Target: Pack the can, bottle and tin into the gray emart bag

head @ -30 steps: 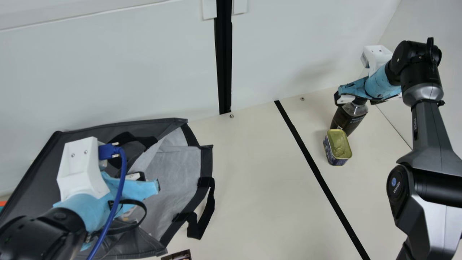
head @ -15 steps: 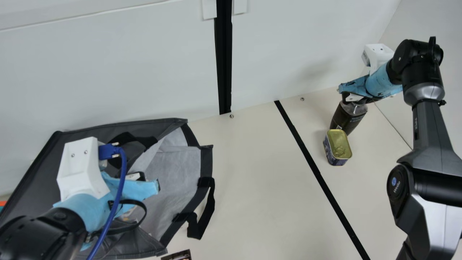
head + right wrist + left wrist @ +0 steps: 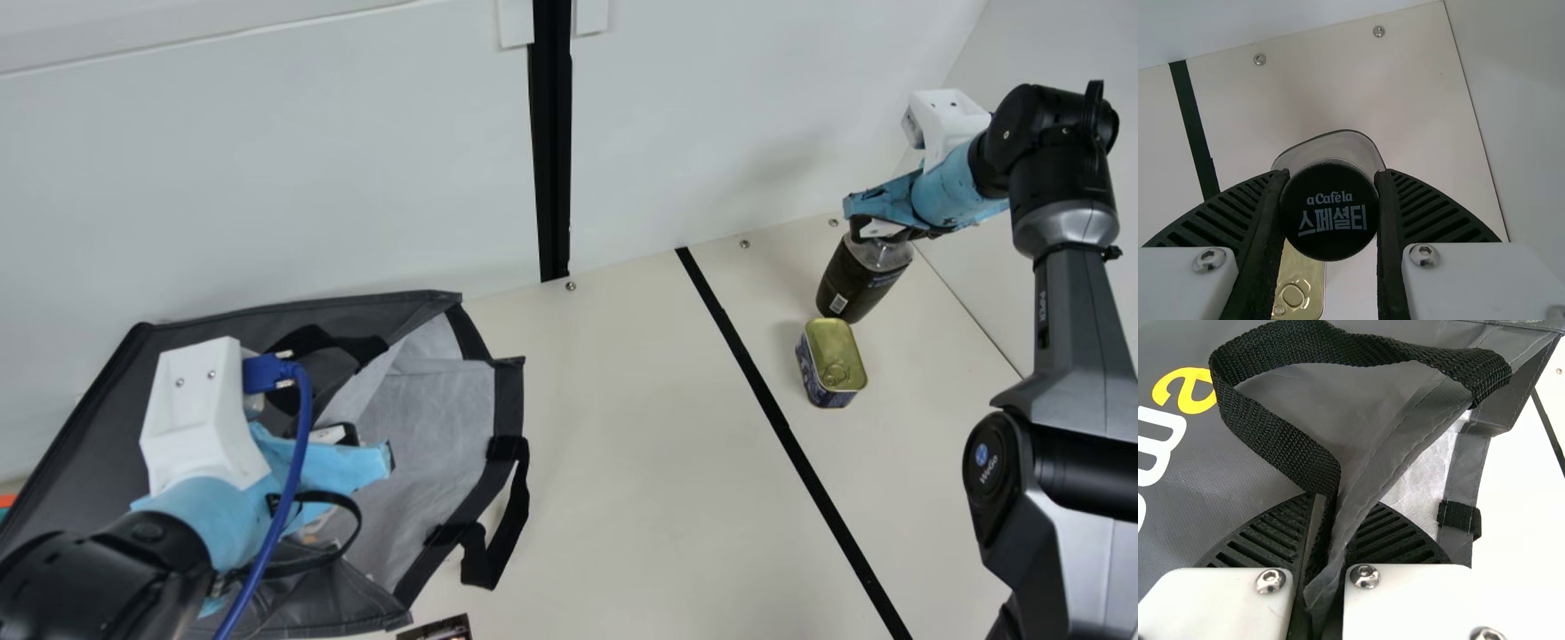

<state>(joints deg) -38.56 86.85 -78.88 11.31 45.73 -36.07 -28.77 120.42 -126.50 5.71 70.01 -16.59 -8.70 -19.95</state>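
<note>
main view: nearest me, at seven o'clock, a dark printed thing (image 3: pixel 437 628) pokes in. at eight, my left pincer (image 3: pixel 351 467) is closed on an edge and black strap (image 3: pixel 1271 443) of the gray emart bag (image 3: pixel 444 404). farther off, at three, the tin (image 3: pixel 831 363) stands on the desk (image 3: pixel 640 462); beyond it, my right pincer (image 3: pixel 876 233) grips the bottle (image 3: pixel 855 283) by its black cap (image 3: pixel 1329 212).

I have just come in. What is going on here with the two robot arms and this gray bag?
The left gripper pinches the edge of the gray bag, whose mouth is partly open. The right gripper holds the bottle by its black cap. The bottle and the tin are both outside the bag, so neither is packed yet.
</note>
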